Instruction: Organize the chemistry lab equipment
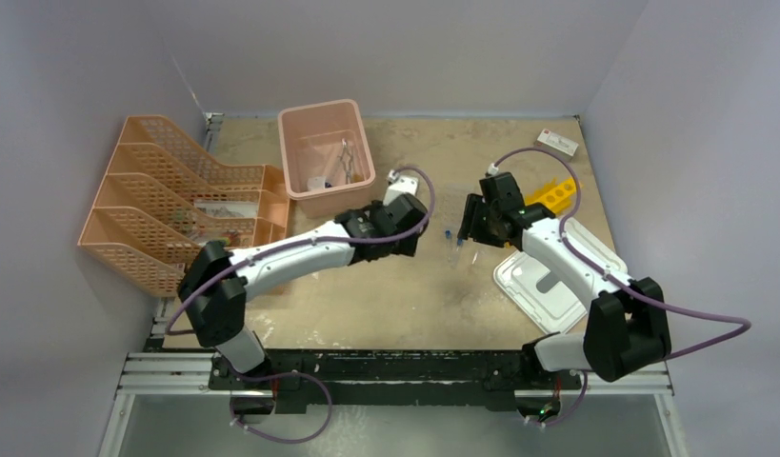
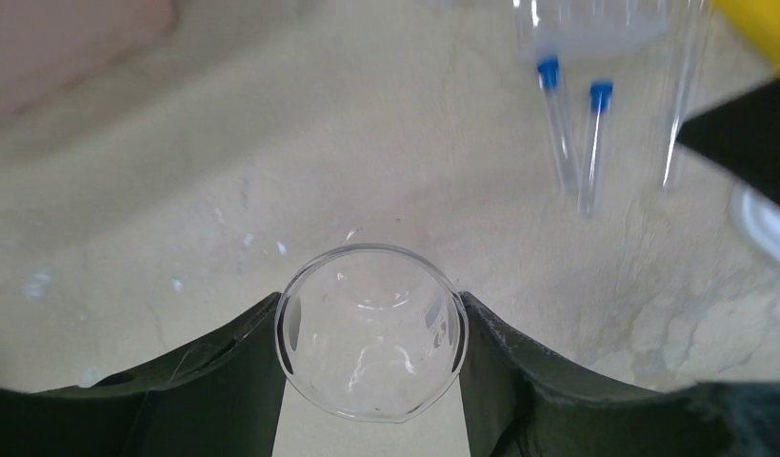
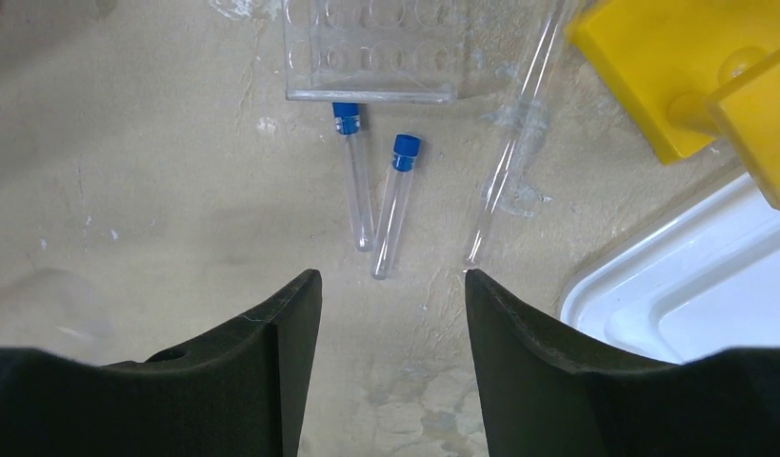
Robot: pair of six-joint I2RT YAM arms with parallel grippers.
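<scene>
Orange trays (image 1: 176,205) are seen at the left of the top view, and a pink bin (image 1: 326,157) at upper centre. Mid-frame, a beaker (image 2: 371,347) is gripped between the left gripper's (image 2: 370,300) fingers. Right of it, two blue-capped tubes (image 3: 356,190) are laid just below a clear rack (image 3: 371,48). The right gripper (image 3: 386,281) is held wide and empty above them. A yellow rack (image 3: 671,67) is seen at far right.

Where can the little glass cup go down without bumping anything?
The bare table left of the white lid is free, and so is the far strip between pink bin and small white box. It's crowded around the blue-capped tubes, clear rack and yellow rack.
</scene>
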